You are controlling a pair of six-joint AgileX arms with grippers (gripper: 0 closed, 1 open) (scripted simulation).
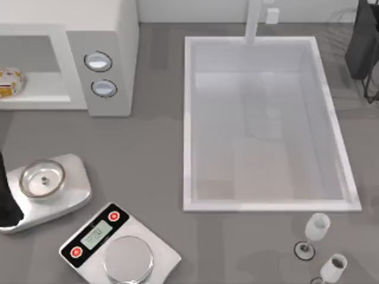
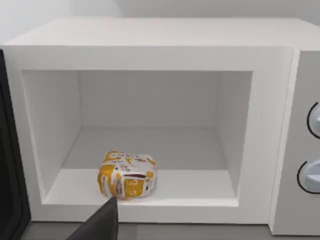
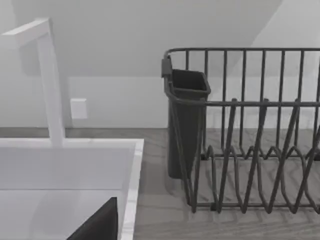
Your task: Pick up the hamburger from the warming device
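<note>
At the far left edge of the top view, the left arm (image 1: 6,201) showed as a dark shape beside the round-pan scale (image 1: 44,183); whether its pincer was open or closed could not be told. In the left wrist view one dark finger (image 2: 102,222) poked up at the bottom of the frame, just below the hamburger (image 2: 127,175) and not touching it.

The hamburger (image 1: 10,81) sat at the upper left of the top view, on the floor of the microwave (image 1: 112,35), near the front lip of the open cavity. The wrist view showed it left of centre in the cavity, resting flat, with bare floor around it.

Further right in the top view lay a second scale (image 1: 118,248) with a display, then the big white sink (image 1: 189,118), two wine glasses (image 1: 314,231) at the lower right, and the dish rack (image 3: 250,140) at the upper right corner.

The right arm was parked by that rack, one dark finger (image 3: 100,222) at the bottom of its wrist view; its pincer state could not be told either.

By my reading, the step in hand was the approach: the left arm faced the cavity, lined up on the burger, grasp not yet made. The next move called for reaching straight into the opening, keeping under the cavity roof and clear of the side wall, then closing on the bun's sides.
</note>
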